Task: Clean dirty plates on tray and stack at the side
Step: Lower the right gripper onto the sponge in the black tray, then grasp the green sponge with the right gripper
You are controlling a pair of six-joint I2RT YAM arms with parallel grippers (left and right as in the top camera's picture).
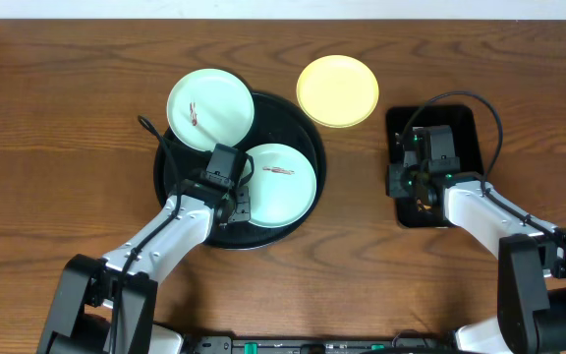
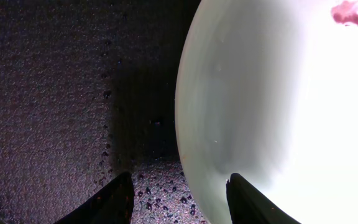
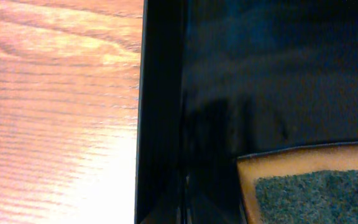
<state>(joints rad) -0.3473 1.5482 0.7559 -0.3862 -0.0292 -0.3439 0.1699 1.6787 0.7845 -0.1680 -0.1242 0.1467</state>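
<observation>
The round black tray (image 1: 298, 123) holds a mint-green plate (image 1: 288, 192) with a reddish smear. A second smeared mint plate (image 1: 211, 108) overlaps the tray's upper-left rim. The yellow plate (image 1: 337, 90) lies on the table to the tray's upper right. My left gripper (image 1: 234, 204) is open at the lower mint plate's left edge. In the left wrist view the left gripper (image 2: 179, 199) straddles that plate's (image 2: 278, 112) rim, one finger over the tray (image 2: 55, 93), one over the plate. My right gripper (image 1: 408, 187) looks shut and empty.
A small black rectangular tray (image 1: 460, 123) sits at the right with an orange-and-green sponge (image 1: 424, 205) in it. In the right wrist view the right gripper (image 3: 185, 202) is inside this tray's left wall (image 3: 160, 93), with the sponge (image 3: 309, 186) beside it.
</observation>
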